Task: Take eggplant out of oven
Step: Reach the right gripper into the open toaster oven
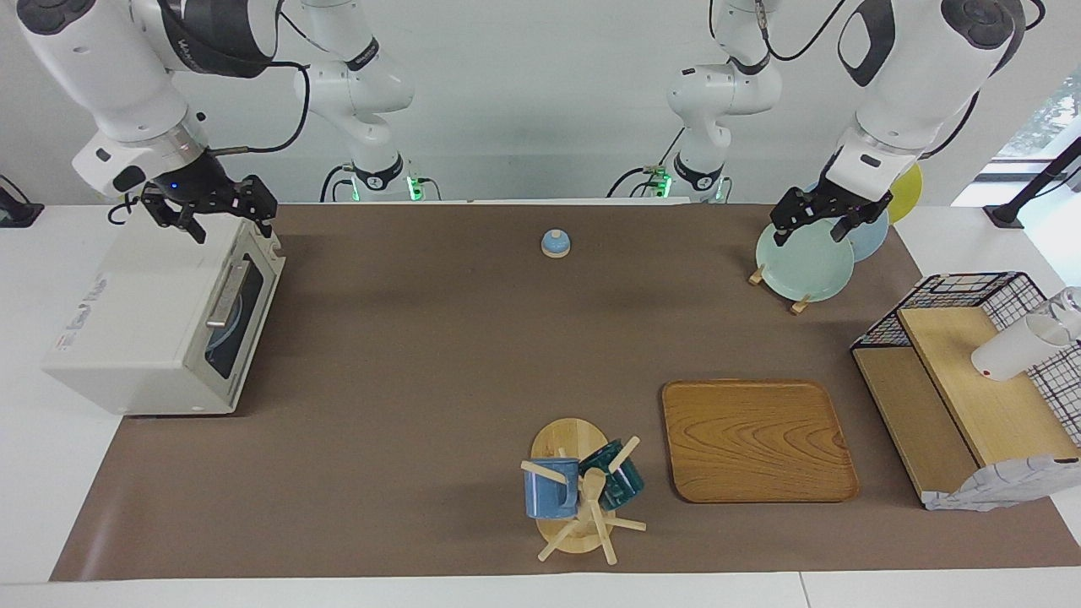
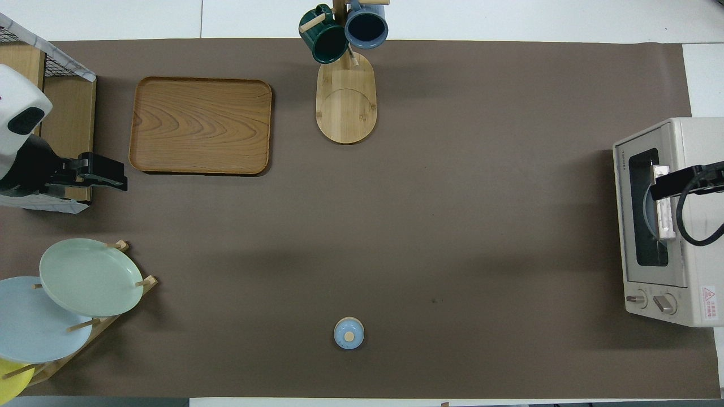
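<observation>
The cream-white oven (image 1: 143,338) stands at the right arm's end of the table, and its dark glass door with the silver handle (image 1: 226,295) is shut. The eggplant is hidden; only a pale bluish shape shows through the glass. My right gripper (image 1: 232,230) is open and empty, up in the air over the oven's top edge just above the door. In the overhead view this gripper (image 2: 656,189) lies over the handle (image 2: 664,226) of the oven (image 2: 701,141). My left gripper (image 1: 811,232) is open and empty near the plate rack, waiting.
A rack of plates (image 1: 802,262) stands near the left arm. A black wire basket with wooden shelves (image 1: 971,380) holds a white cup (image 1: 1013,350). A wooden tray (image 1: 756,439) and a mug tree (image 1: 578,490) lie farther out. A small blue knobbed lid (image 1: 555,244) sits mid-table.
</observation>
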